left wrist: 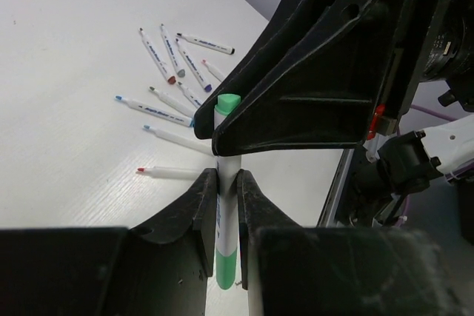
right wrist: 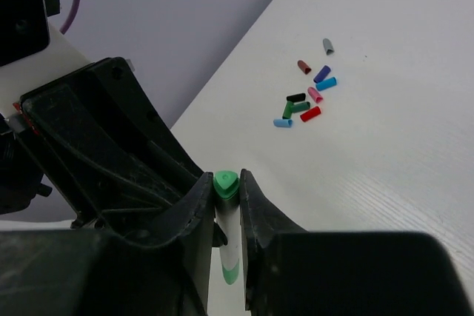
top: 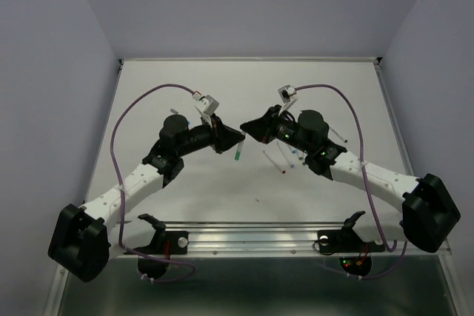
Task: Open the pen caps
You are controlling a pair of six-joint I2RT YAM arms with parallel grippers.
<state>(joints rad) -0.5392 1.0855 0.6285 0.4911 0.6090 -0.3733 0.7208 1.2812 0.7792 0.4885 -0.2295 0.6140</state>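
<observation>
A white pen (left wrist: 227, 212) with a green cap on its lower end and a green plug on its upper end stands upright between my two grippers. My left gripper (left wrist: 227, 175) is shut on its white barrel, above the lower green cap (left wrist: 226, 268). My right gripper (right wrist: 227, 183) is shut on the white barrel just below the upper green plug (right wrist: 227, 184), which also shows in the left wrist view (left wrist: 229, 101). In the top view both grippers meet above the table's middle, the left gripper (top: 235, 139) and the right gripper (top: 246, 130), with the pen's green end (top: 237, 156) hanging below. Several loose pen caps (right wrist: 305, 100) in red, green, blue, purple, pink and grey lie in a cluster on the table.
Several uncapped white pens (left wrist: 174, 72) lie scattered on the white table (left wrist: 67, 49), and show under the right arm in the top view (top: 285, 159). A metal rail (top: 252, 238) runs along the near edge. Grey walls close the back and sides.
</observation>
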